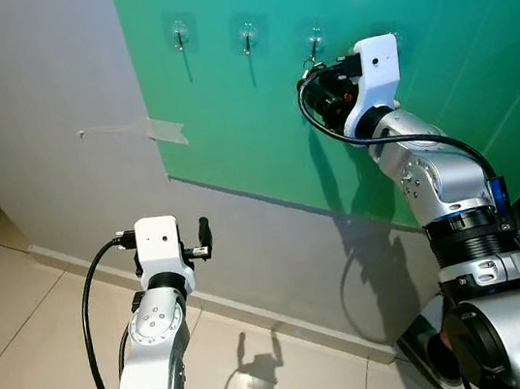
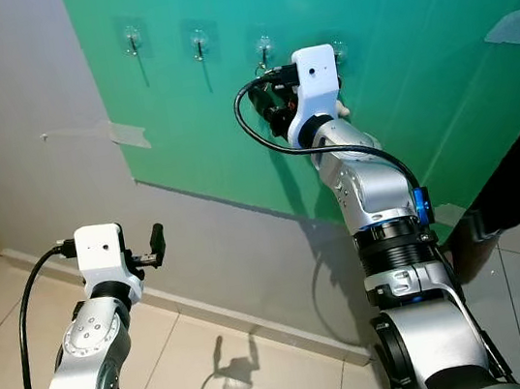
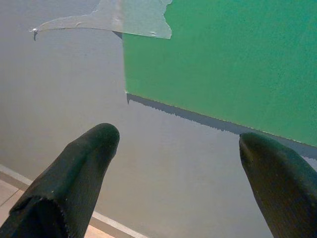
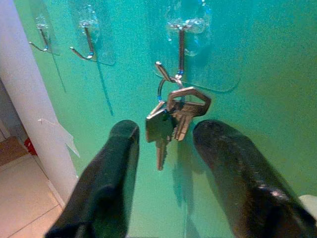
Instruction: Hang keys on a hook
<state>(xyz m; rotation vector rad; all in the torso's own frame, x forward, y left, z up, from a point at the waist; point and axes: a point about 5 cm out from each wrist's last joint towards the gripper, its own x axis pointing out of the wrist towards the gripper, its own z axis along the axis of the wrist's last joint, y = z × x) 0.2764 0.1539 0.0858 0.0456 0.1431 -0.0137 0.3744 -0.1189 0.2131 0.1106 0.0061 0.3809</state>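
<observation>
- Though the head views show the right gripper (image 1: 322, 87) raised to the green panel (image 1: 434, 51), its fingers there are masked by wrist housing and cable; the keys can't be made out in those views.
- Right wrist view is clear: keys (image 4: 171, 121) hang by their ring on a hook (image 4: 181, 47) stuck to the panel, w/ two more hooks (image 4: 86, 42) beside it twd the panel's edge, both bare.
- Keys sit between the right gripper's two fingers (image 4: 111, 173), just above the tips, touching neither; fingers spread, nothing pinched.
- Left gripper (image 3: 178, 148) is low, well apart from the hooks, facing the grey wall (image 1: 42, 110) below the panel's lower edge; fingers spread wide, holding nothing.
- Strip of clear tape (image 1: 133, 131) crosses the panel's left edge onto the wall.
- Tiled floor (image 1: 24, 318) meets the wall at a skirting line; a dark shape at the right edge is cut off, unclear what.
</observation>
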